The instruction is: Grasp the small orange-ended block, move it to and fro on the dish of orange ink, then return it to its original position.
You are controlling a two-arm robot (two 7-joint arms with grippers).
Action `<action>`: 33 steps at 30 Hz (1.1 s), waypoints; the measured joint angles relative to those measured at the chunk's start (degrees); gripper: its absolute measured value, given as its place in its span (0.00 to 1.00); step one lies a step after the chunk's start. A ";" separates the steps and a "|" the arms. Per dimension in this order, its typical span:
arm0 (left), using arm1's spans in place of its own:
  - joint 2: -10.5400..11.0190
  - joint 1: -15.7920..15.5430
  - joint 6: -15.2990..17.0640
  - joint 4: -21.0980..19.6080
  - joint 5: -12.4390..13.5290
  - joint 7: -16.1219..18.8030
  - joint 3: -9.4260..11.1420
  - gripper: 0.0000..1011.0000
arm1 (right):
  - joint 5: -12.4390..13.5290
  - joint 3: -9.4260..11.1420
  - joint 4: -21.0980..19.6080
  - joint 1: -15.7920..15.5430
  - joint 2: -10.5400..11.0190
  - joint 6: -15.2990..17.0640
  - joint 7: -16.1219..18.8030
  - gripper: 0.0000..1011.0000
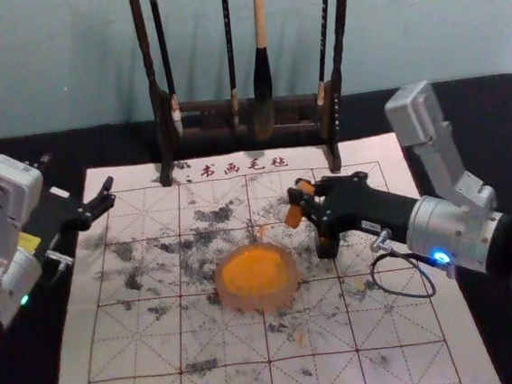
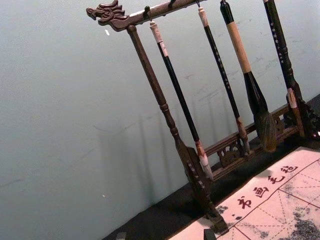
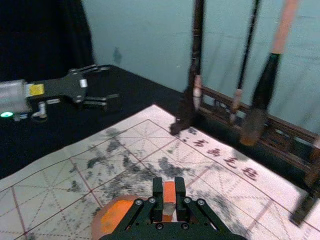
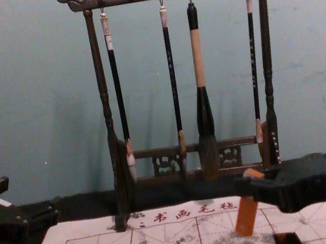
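Partly hidden, the block (image 1: 293,216) pinched in the right gripper (image 1: 303,198) near the dish (image 1: 286,292), spread left gripper (image 4: 31,197) far left.

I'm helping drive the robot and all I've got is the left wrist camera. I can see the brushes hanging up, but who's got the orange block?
Observer: The right end effector has it: the block is gripped between its fingers.
Operator: Yay! Is the block dipping in the orange ink right now?
Observer: No, the head view shows a gap between the block and the dish that holds the ink.
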 joint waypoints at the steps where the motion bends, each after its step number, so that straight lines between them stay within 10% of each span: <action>1: 0.00 0.00 0.00 0.00 0.00 0.00 0.00 0.99 | -0.15 -0.91 0.58 0.91 0.16 -0.30 0.88 0.13; 13: 0.00 0.00 0.00 0.00 0.00 0.00 0.00 0.99 | -2.45 -7.26 5.51 6.39 -0.06 -2.08 4.21 0.13; 33: 0.00 0.00 0.00 0.00 0.00 0.00 0.00 0.99 | -4.28 -11.15 10.75 9.67 -2.70 -2.42 4.16 0.13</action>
